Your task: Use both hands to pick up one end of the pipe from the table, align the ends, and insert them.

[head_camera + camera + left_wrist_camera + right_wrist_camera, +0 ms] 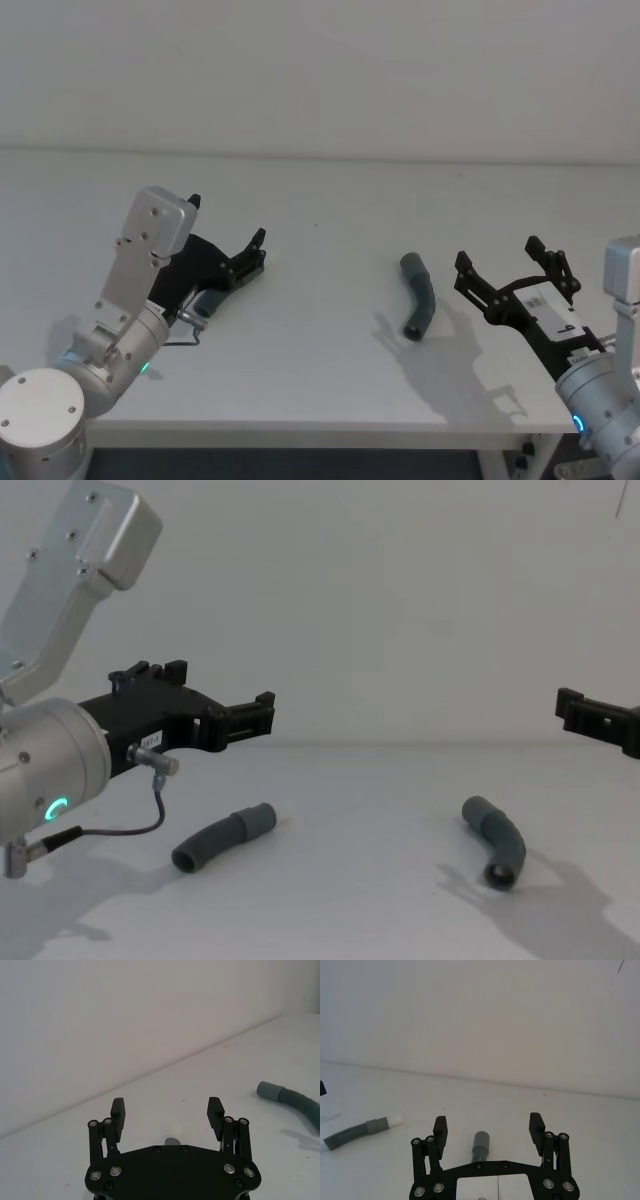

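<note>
Pipe's left piece (222, 838): lying on desk (320, 200), white spigot (395, 1120) towards the other piece.
Left end effector (167, 1110): fingers spread, empty, hovering above it.
Right piece (418, 295): on desk, well apart, unjoined.
Right end effector (498, 255): spread wide, empty, just beside.
Progress: nothing grasped; pick-up, alignment, insertion all left.

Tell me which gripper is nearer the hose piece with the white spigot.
Left. The left gripper hovers open above the spigot-tipped hose piece; the right gripper is across the table, open beside the other hose piece.
</note>
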